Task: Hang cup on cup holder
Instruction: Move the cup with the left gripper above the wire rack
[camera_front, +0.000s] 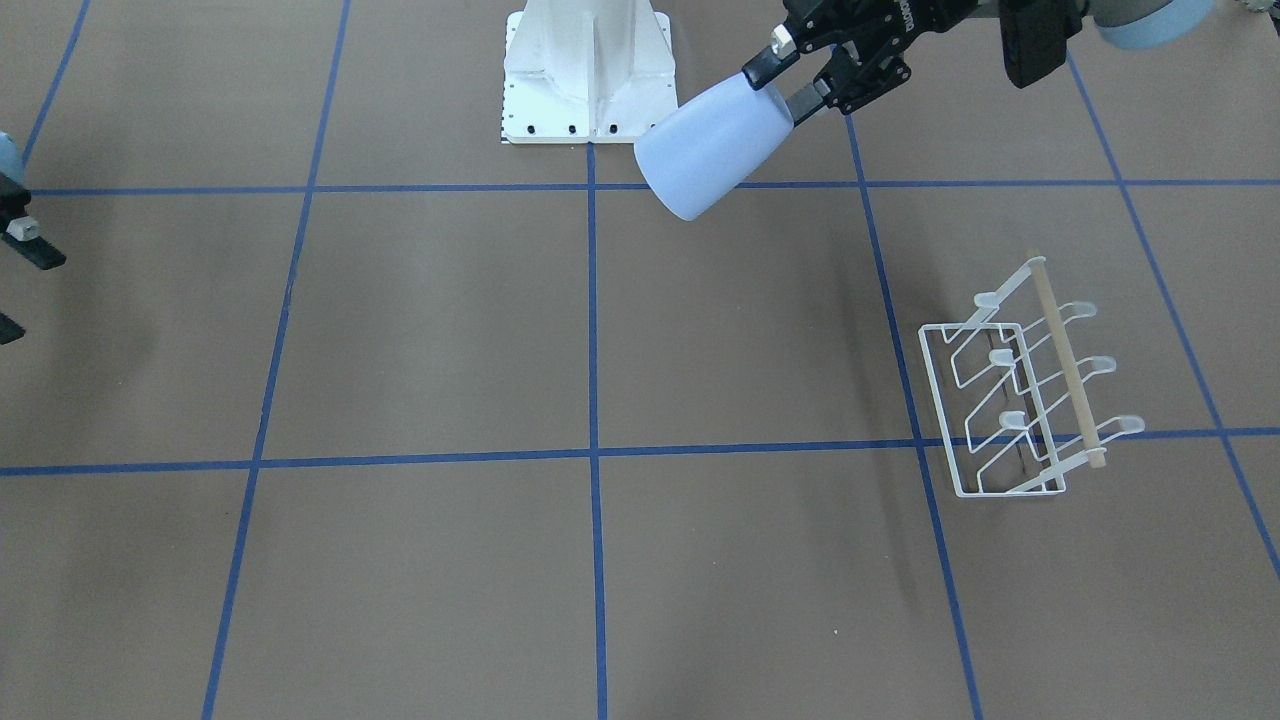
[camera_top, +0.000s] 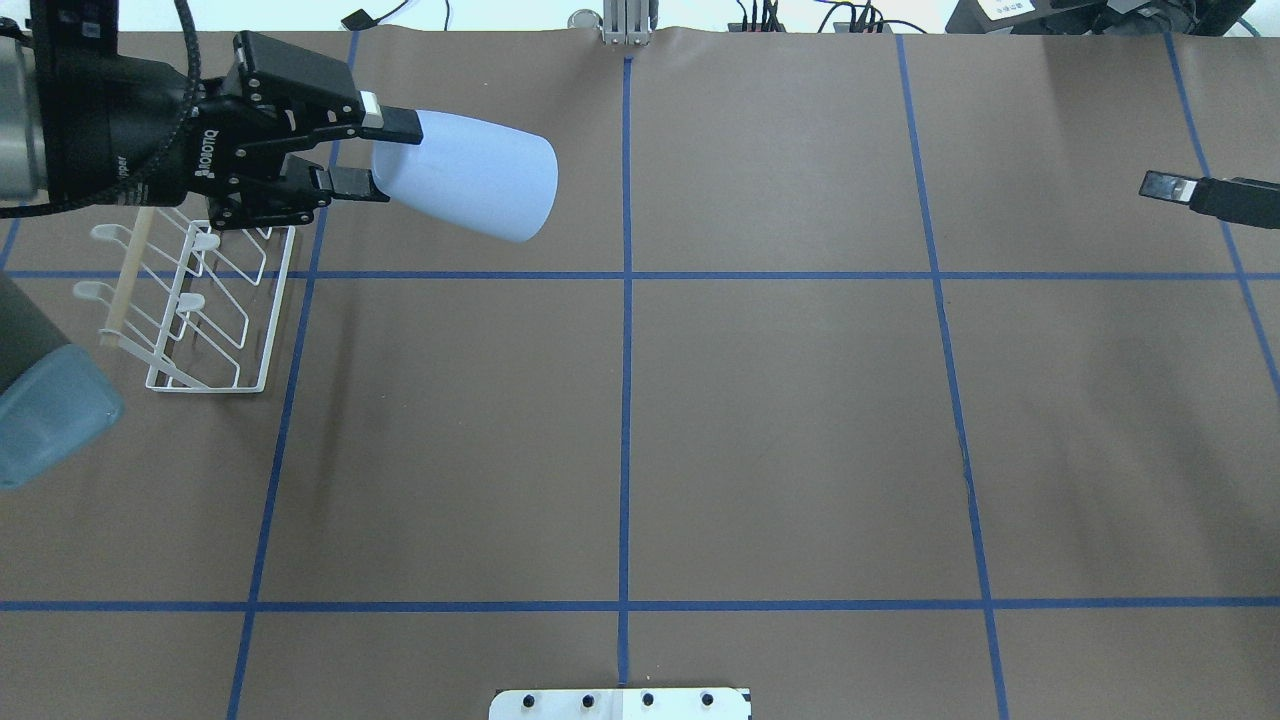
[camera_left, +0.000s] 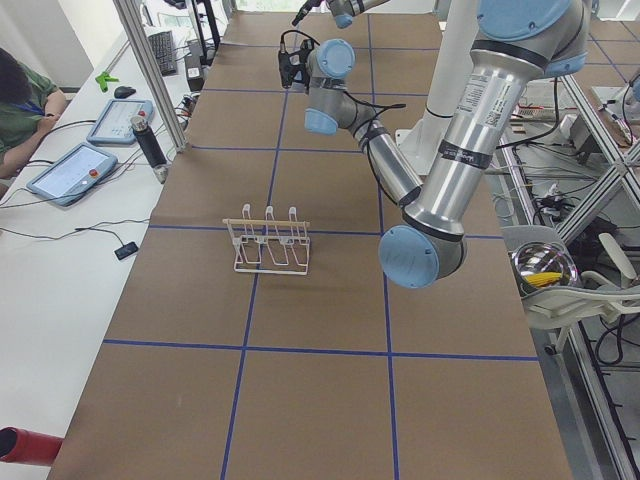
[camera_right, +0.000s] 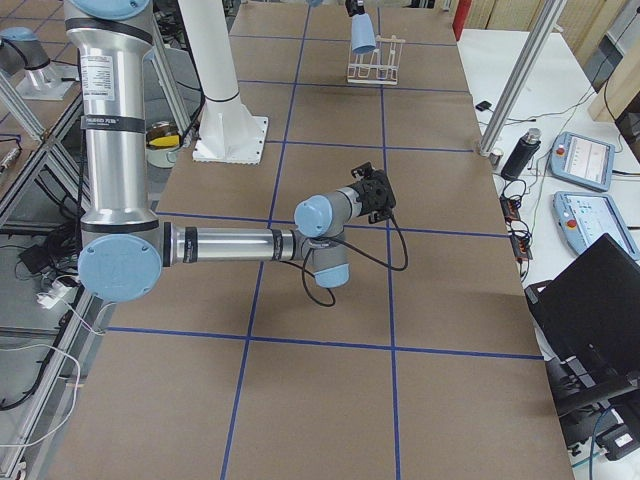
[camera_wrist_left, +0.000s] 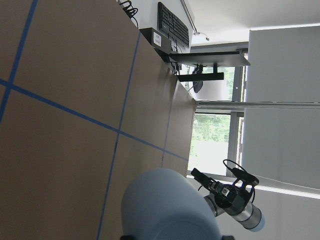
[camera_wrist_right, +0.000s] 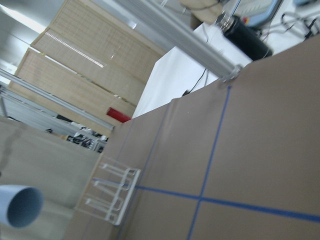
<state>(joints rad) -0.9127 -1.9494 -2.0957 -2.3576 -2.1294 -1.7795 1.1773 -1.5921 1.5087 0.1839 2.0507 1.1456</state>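
My left gripper (camera_top: 365, 150) is shut on the base of the pale blue cup (camera_top: 470, 187) and holds it in the air on its side, mouth pointing toward the table's middle. In the front view the cup (camera_front: 710, 150) hangs from the same gripper (camera_front: 785, 72). The white wire cup holder (camera_top: 195, 305) with its wooden rod stands on the table below and beside that gripper; it also shows in the front view (camera_front: 1030, 390). My right gripper (camera_top: 1165, 187) is at the far right edge, empty, one finger showing; in the front view (camera_front: 25, 245) its fingers stand apart.
The brown table (camera_top: 640, 420) is marked with blue tape lines. The robot's white base (camera_front: 588, 70) stands at the table's robot side. Tablets and a dark bottle (camera_left: 148, 145) lie on the operators' white desk beside the table.
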